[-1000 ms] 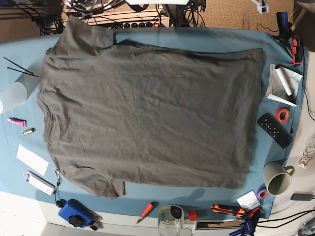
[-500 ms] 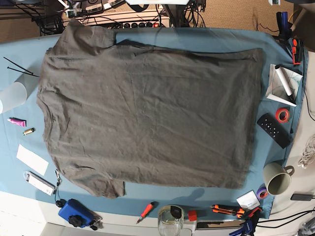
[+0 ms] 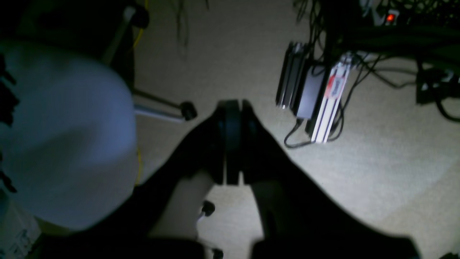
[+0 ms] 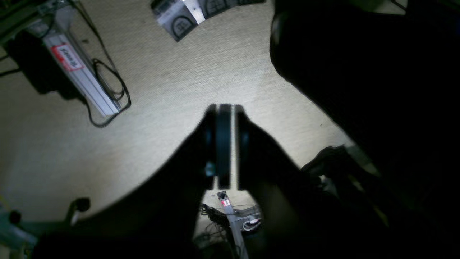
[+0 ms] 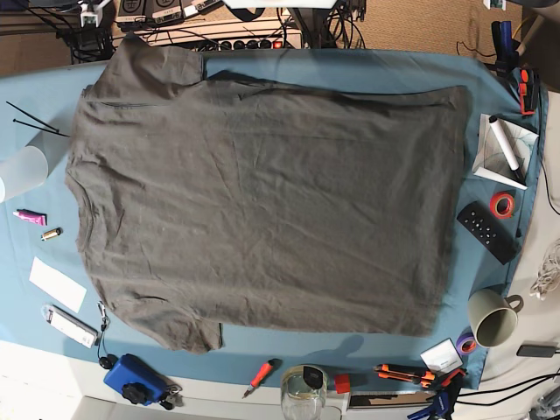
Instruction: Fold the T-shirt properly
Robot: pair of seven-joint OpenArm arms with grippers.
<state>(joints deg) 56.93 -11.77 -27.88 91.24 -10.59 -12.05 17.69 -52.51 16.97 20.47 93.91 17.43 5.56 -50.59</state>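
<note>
The T-shirt (image 5: 262, 201) lies spread flat on the blue table cloth (image 5: 26, 271) in the base view, collar to the left, hem to the right, one sleeve at the top left, the other at the bottom left. Neither gripper touches it. My left gripper (image 3: 231, 108) shows only in the left wrist view, shut and empty, hanging over carpet floor off the table. My right gripper (image 4: 225, 108) shows only in the right wrist view, fingers together and empty, also over the floor. The shirt is not in either wrist view.
Around the shirt: a translucent cup (image 5: 22, 171) at left, a blue device (image 5: 131, 378), screwdriver (image 5: 260, 374) and glass jar (image 5: 303, 392) at the front, a mug (image 5: 492, 317), remote (image 5: 486, 231) and red tape roll (image 5: 501, 205) at right. Cables and an aluminium profile (image 3: 329, 104) lie on the floor.
Small arm parts at the top edge of the base view have slid outward, left and right. The T-shirt has not moved.
</note>
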